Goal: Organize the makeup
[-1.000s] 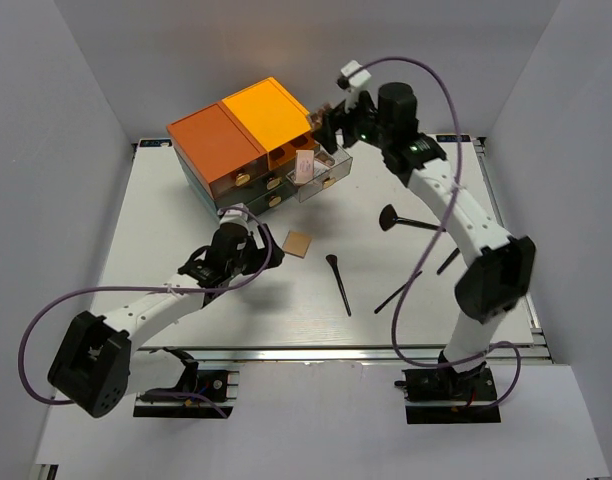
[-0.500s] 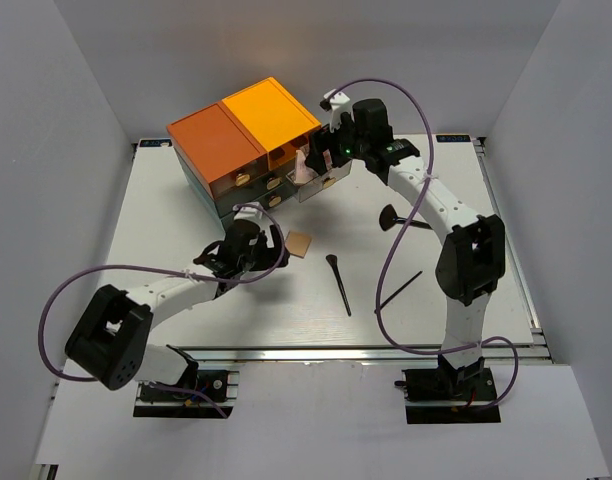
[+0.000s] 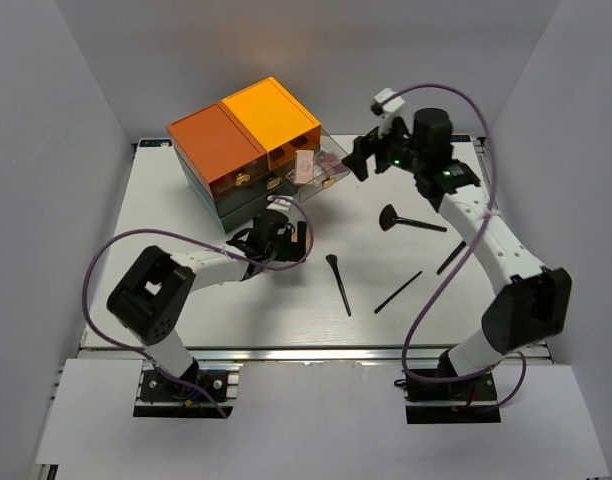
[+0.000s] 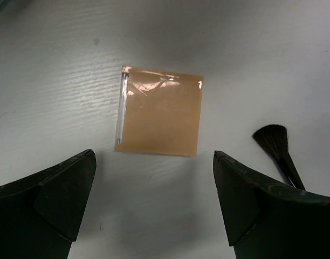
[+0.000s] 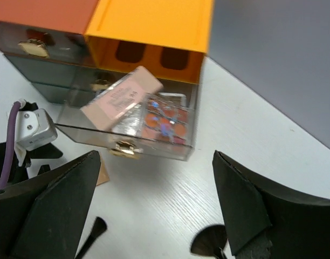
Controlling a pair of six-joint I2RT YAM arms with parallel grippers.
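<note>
Right pincer (image 3: 362, 158) backing away from the drawer box (image 3: 241, 135), jaws spread, empty; pink palette (image 5: 122, 100) now lying in its open clear drawer (image 5: 165, 148). Left pincer (image 4: 154, 178), wide open, hovering over tan compact (image 4: 159, 116) before the box: likely next.

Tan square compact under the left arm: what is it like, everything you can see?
The tan square compact is thin, flat and glossy, light brown, with a clear strip along its left edge in the left wrist view. It lies flat on the white table. Nothing touches it: the open left gripper hangs over it, and a black brush lies apart to its right.
</note>
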